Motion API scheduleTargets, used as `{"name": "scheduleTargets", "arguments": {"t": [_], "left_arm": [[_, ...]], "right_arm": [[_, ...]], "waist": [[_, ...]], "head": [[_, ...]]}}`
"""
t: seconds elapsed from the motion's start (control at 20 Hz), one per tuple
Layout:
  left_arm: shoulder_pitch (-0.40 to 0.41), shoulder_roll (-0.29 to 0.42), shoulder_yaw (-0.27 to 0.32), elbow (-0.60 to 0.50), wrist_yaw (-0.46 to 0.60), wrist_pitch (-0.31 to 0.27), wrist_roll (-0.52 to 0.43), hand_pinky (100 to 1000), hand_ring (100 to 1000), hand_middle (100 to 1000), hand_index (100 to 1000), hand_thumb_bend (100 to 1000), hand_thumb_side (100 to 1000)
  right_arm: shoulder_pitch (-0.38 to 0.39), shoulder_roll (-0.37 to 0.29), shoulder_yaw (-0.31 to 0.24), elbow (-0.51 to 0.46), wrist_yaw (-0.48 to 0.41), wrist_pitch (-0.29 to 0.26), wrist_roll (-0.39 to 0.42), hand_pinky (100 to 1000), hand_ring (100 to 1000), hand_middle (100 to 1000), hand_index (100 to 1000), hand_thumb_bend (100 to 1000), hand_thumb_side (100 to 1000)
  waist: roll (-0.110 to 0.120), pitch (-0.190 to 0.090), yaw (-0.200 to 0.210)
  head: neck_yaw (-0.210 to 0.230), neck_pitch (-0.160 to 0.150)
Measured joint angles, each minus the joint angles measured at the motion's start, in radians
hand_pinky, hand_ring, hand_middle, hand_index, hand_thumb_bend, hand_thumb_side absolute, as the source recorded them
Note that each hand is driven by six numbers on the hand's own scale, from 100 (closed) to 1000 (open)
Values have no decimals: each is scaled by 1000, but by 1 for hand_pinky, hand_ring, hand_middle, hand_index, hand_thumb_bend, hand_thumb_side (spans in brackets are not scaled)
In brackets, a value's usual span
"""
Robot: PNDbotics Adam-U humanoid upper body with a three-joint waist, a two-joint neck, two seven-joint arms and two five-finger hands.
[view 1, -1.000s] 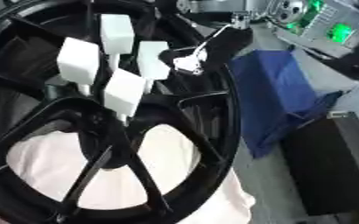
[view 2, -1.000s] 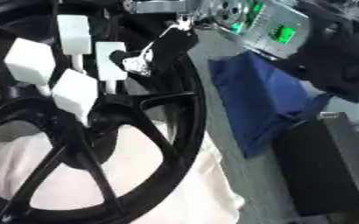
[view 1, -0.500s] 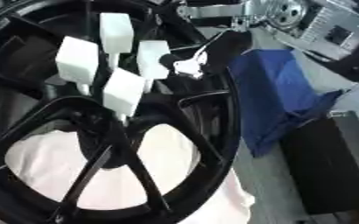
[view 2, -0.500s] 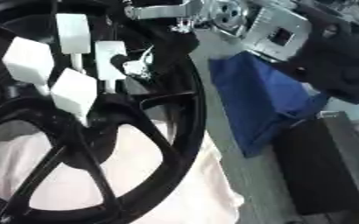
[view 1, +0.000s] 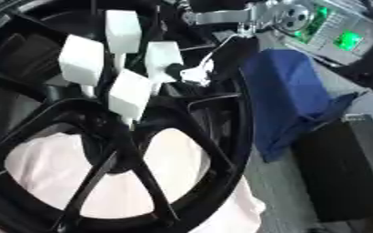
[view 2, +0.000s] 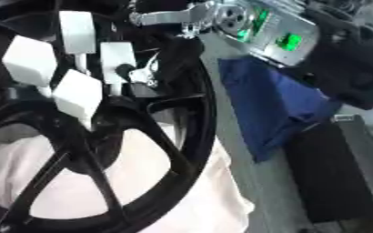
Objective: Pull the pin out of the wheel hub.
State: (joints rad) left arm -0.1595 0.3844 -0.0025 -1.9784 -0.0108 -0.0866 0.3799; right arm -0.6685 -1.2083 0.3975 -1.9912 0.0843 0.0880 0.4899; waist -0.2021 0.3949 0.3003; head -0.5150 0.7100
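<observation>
A black spoked wheel hub (view 1: pixel 239 136) fills the left of both views. Several pins with white block heads stand in its centre: a tall one (view 1: pixel 122 29), one at the left (view 1: pixel 80 59), a low one (view 1: pixel 131 93) and the rightmost one (view 1: pixel 163 54). My right arm, with a silver joint (view 1: pixel 289 16) and green lights, comes in from the upper right. Its black hand (view 1: pixel 221 50) reaches over the rim to the rightmost pin, and a dark tip touches that block's lower right corner. The hand's silver finger part (view 1: pixel 198 75) sits just beside it. The black hand blends into the black wheel.
White cloth (view 1: pixel 86 177) lies under the wheel and shows between the spokes. A crumpled blue cloth (view 1: pixel 293 95) lies right of the rim. A black box (view 1: pixel 345 168) stands at the lower right on the grey surface.
My right hand has come down and left towards the rightmost pin, and its silver finger part now sits closer to that pin's block. The pins have stayed in place.
</observation>
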Motion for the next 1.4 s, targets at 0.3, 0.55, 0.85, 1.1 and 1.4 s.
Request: {"name": "scheduleTargets", "arguments": {"t": [0.3, 0.55, 0.85, 1.1, 1.4], "left_arm": [[-1, -7, 0, 0, 0, 0, -1, 841, 586, 562, 734, 358, 732], [-2, -8, -1, 0, 0, 0, -1, 842, 586, 562, 734, 357, 734], [-3, -8, -1, 0, 0, 0, -1, 843, 586, 562, 734, 353, 735], [-3, -8, -1, 0, 0, 1, -2, 844, 584, 562, 734, 352, 736], [-3, -8, -1, 0, 0, 1, -2, 845, 583, 563, 733, 349, 737]], "right_arm": [[0, 8, 5, 0, 11, 15, 7, 945, 921, 752, 892, 149, 576], [-1, 10, 10, 0, 19, 27, 12, 940, 911, 670, 853, 149, 567], [-8, 17, 11, 0, 18, 50, -4, 910, 852, 474, 689, 103, 512], [-7, 19, 10, 0, -17, 86, -46, 886, 770, 375, 569, 100, 405], [10, 19, 2, 0, -100, 143, -104, 873, 697, 284, 471, 100, 203]], "waist": [[-1, 4, 2], [-3, 5, 8], [-4, 6, 9], [-4, 6, 9], [-4, 6, 9]], "head": [[-2, 0], [-6, 0], [-7, 0], [-7, 0], [-8, 0]]}}
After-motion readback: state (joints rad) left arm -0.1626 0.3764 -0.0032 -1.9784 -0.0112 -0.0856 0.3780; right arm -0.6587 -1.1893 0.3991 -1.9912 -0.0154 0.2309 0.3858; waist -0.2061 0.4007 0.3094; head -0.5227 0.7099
